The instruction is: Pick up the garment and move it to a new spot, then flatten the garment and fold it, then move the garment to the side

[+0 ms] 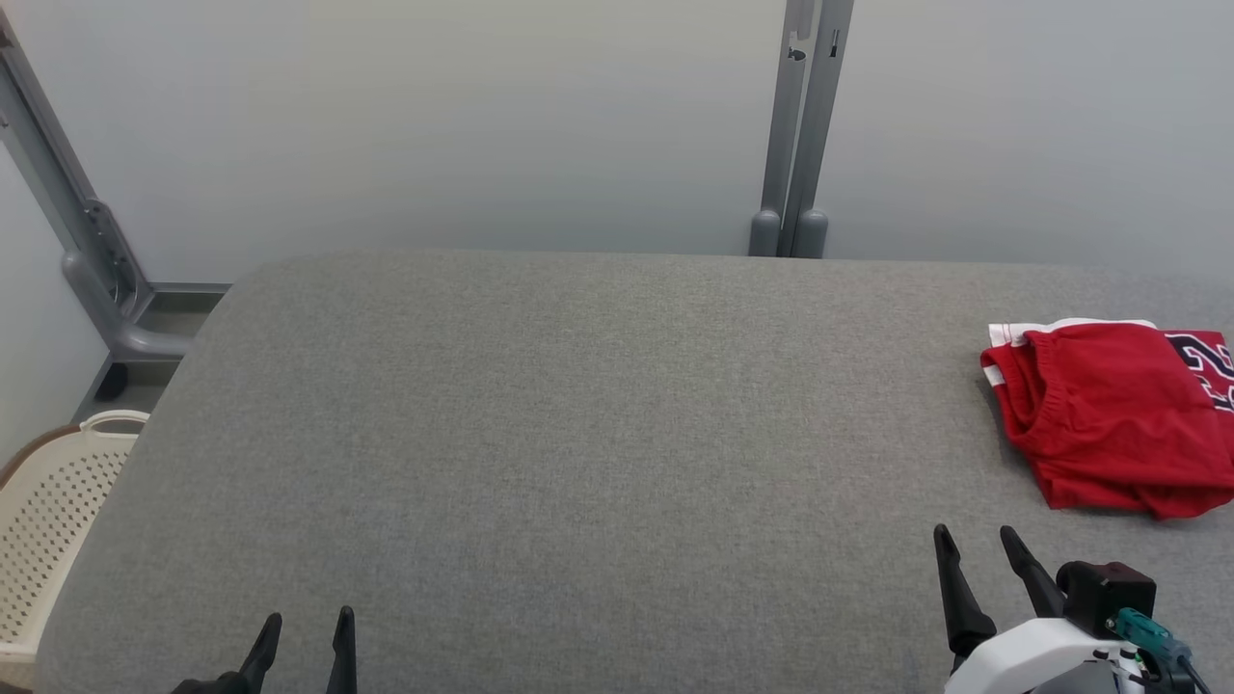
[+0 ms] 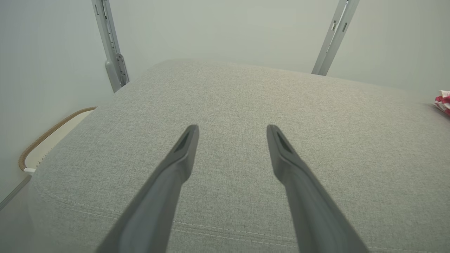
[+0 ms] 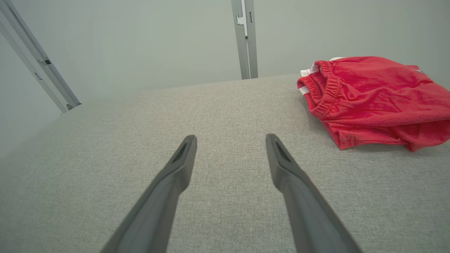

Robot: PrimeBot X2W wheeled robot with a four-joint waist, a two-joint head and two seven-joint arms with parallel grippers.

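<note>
Fingers [image 1: 954,588] of both grippers spread, holding nothing. Red garment [image 1: 1109,424] lay rumpled at right edge of frame on grey table [image 1: 578,434], just up-right of right gripper [image 1: 974,535]; left gripper [image 1: 310,622] well apart, lower left

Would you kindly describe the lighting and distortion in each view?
Head view: even light, sharp weave on the grey surface. Left wrist view: pale, hazy far edge, posts splayed by lens distortion. Right wrist view: red garment casts a thin shadow.
</note>
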